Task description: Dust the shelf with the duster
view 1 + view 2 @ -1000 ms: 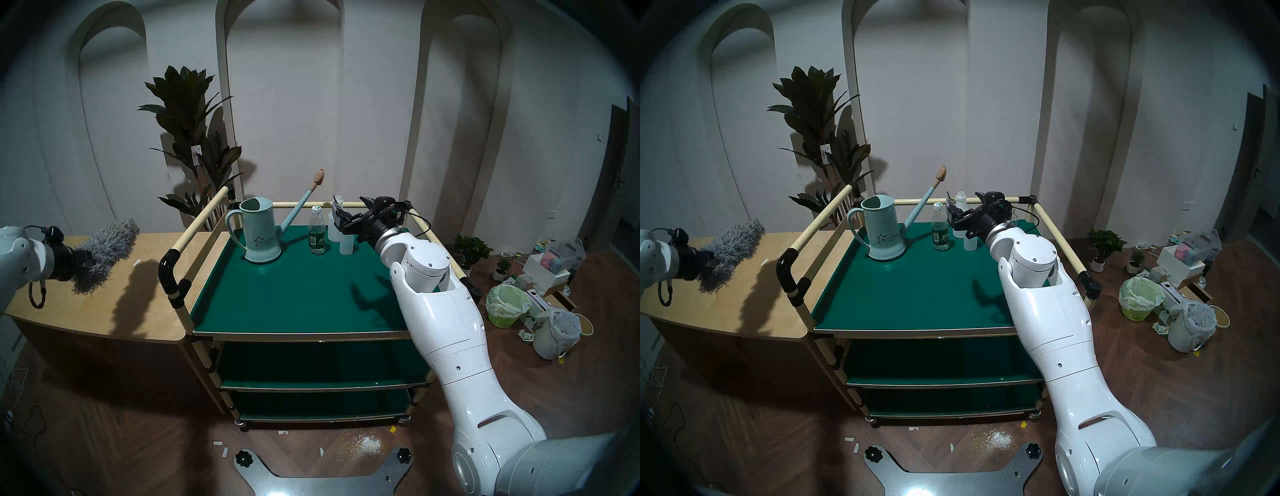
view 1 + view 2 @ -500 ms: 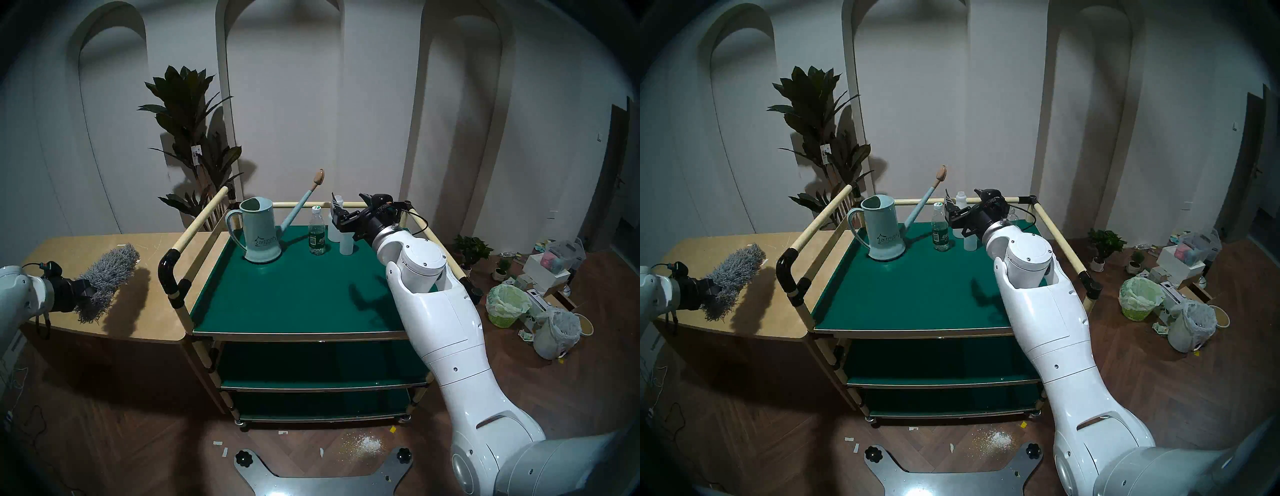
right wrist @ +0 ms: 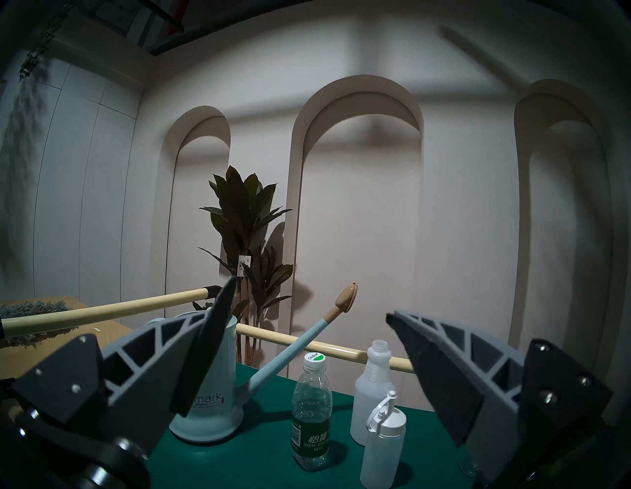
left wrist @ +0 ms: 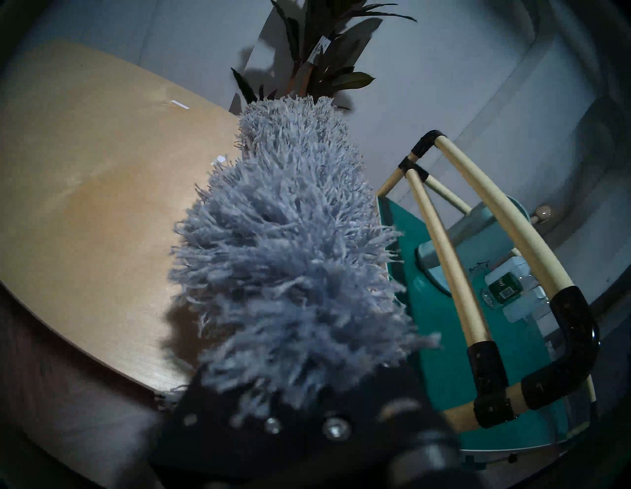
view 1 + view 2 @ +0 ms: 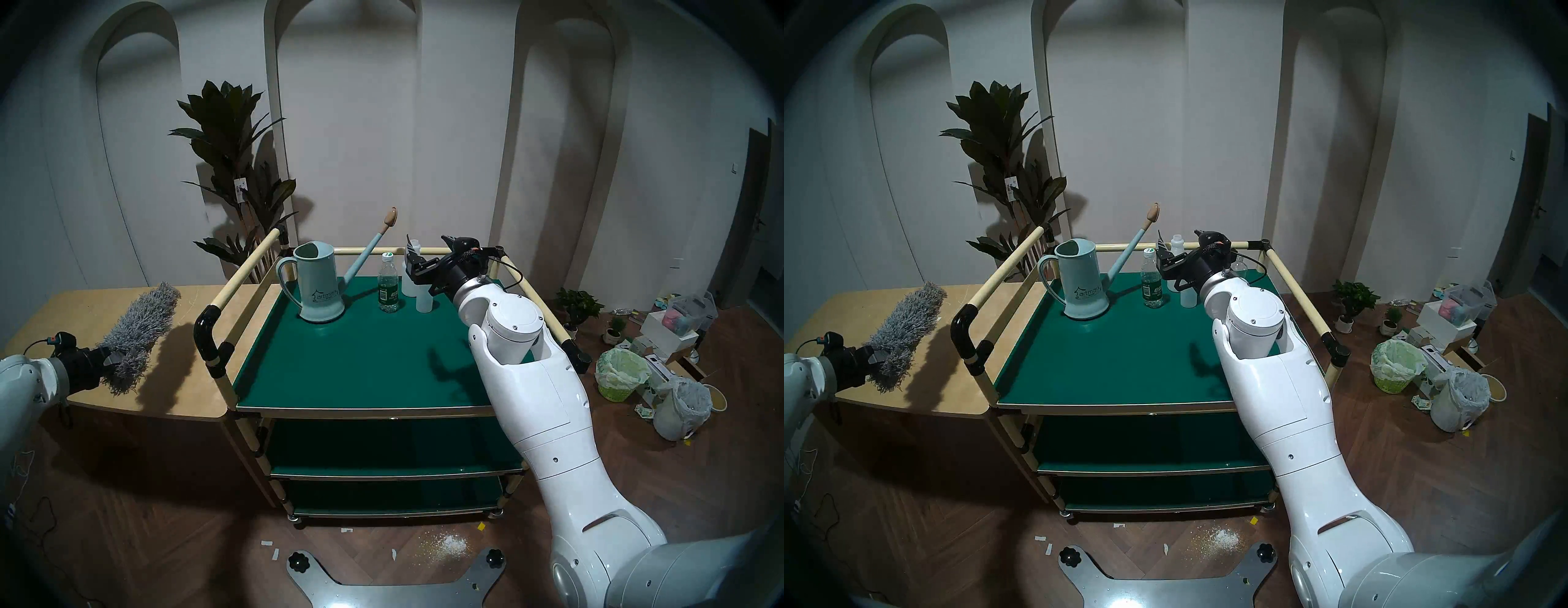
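Observation:
The grey fluffy duster [image 5: 140, 335] is held by its handle end in my left gripper [image 5: 107, 360], which is shut on it. It hangs over the wooden counter, left of the cart's left rail, and points up and right. The duster also shows in the right head view [image 5: 905, 335] and fills the left wrist view [image 4: 293, 256]. The shelf [image 5: 360, 361] is the cart's top dark-green tier with cream rails. My right gripper [image 5: 412, 263] is open and empty above the shelf's back right, just in front of the bottles; its jaws stand wide apart in the right wrist view [image 3: 310, 300].
A pale blue watering can [image 5: 318, 288], a water bottle [image 5: 388, 288] and white plastic bottles [image 5: 420, 293] stand along the shelf's back. The wooden counter [image 5: 63, 310] adjoins the cart's left side. A tall plant [image 5: 237, 170] stands behind. Bins [image 5: 619, 373] and clutter lie on the floor at right.
My left arm has dropped lower and come slightly right with the duster, whose tip now points more up toward the cart. My right arm has shifted a little left.

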Robot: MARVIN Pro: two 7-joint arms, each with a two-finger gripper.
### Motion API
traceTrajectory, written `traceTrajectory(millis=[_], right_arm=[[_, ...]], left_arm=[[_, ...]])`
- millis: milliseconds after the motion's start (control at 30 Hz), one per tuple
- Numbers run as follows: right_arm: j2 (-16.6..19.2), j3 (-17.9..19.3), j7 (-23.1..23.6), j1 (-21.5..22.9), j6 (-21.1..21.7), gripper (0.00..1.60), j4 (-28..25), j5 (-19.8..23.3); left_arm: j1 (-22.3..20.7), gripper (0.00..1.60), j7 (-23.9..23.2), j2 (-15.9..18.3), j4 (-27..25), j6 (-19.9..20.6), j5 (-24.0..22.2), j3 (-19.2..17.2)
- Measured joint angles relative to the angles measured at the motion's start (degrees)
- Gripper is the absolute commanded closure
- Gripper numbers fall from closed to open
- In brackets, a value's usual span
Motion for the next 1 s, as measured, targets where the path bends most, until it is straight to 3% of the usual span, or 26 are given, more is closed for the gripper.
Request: traceTrajectory(millis=[533, 733, 1000], right_arm=[[-1.0, -0.5, -7.0, -4.8, 0.5, 0.0, -5.7, -2.5], [-1.9, -1.2, -11.0, -6.7, 2.5, 0.0, -8.2, -3.8], [-2.5, -1.8, -13.3, -8.0, 4.3, 0.0, -9.7, -4.6]], left_arm=[[4.2, 1.6, -15.2, -3.3, 0.4, -14.3, 11.4, -0.5], [2.0, 1.6, -18.3, -3.9, 3.8, -19.1, 17.2, 4.1], [-1.9, 1.6, -17.6, -3.9, 5.6, -19.4, 19.7, 8.5]])
